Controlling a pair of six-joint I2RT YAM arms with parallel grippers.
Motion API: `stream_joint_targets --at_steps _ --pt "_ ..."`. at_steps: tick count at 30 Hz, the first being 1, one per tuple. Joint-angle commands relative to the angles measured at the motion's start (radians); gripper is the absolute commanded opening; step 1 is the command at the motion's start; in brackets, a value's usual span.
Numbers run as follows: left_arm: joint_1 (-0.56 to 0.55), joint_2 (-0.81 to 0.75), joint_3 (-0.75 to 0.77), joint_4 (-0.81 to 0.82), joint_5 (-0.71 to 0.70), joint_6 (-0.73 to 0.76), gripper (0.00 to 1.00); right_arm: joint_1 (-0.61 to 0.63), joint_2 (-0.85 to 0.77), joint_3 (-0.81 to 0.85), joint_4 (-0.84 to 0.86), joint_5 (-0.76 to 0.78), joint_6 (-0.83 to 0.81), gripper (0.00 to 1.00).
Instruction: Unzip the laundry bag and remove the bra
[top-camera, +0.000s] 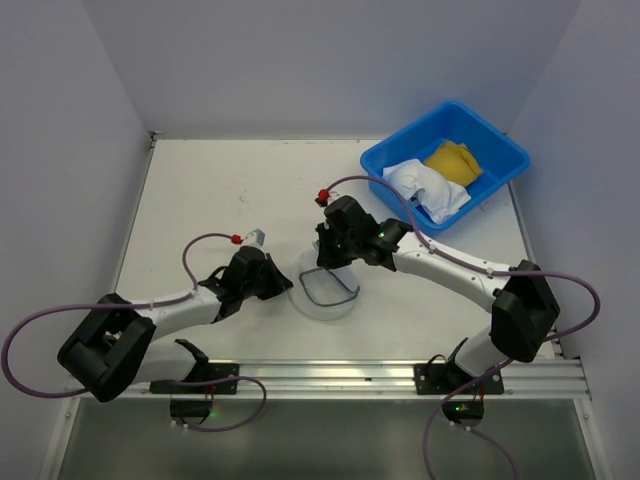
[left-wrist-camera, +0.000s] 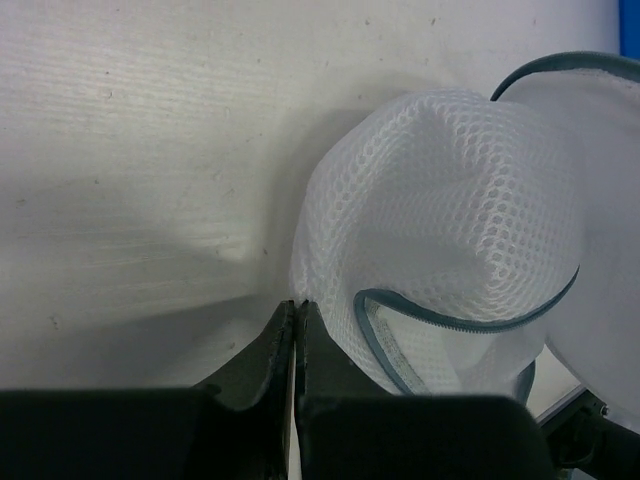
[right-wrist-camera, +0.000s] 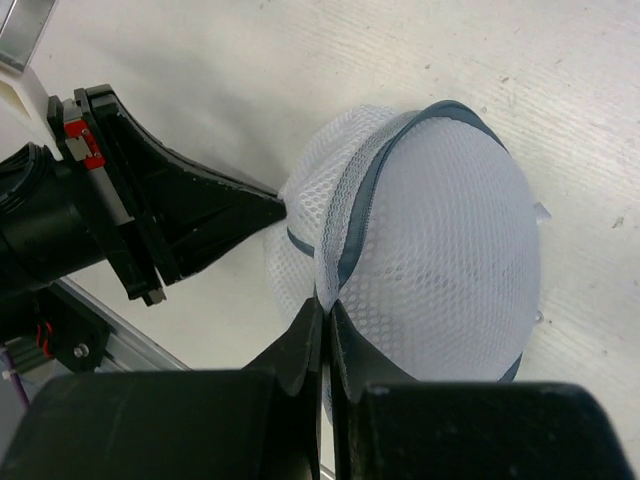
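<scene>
The laundry bag is a round white mesh pouch with a dark bluish zipper rim, lying on the table between my two arms. My left gripper is at its left edge, with the jaws closed on a pinch of mesh. My right gripper comes from behind and is shut on the bag's zipper rim. In the left wrist view the bag gapes, its two discs apart along the zipper. In the right wrist view the bag bulges. I see no bra inside it.
A blue plastic tub stands at the back right, holding a crumpled white cloth and a yellow item. Grey walls enclose the table on three sides. A metal rail runs along the near edge.
</scene>
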Motion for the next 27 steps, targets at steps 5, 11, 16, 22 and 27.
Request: stream_joint_targets --at_steps 5,11,16,22,27 --pt "-0.024 0.025 0.076 0.015 -0.024 -0.027 0.00 0.027 0.000 0.066 -0.085 -0.069 -0.012 0.00" --pt "-0.039 0.062 0.080 0.030 -0.026 -0.052 0.00 0.070 0.111 0.017 0.045 -0.177 0.050 0.00" --pt "-0.041 0.066 0.070 0.055 -0.027 -0.070 0.00 0.078 0.193 -0.104 0.273 -0.255 0.155 0.00" --pt "-0.041 0.057 0.040 0.064 -0.066 -0.078 0.00 0.078 0.286 -0.225 0.522 -0.361 0.240 0.05" --pt "-0.038 0.043 0.006 0.066 -0.092 -0.077 0.00 0.076 0.356 -0.241 0.585 -0.390 0.245 0.18"
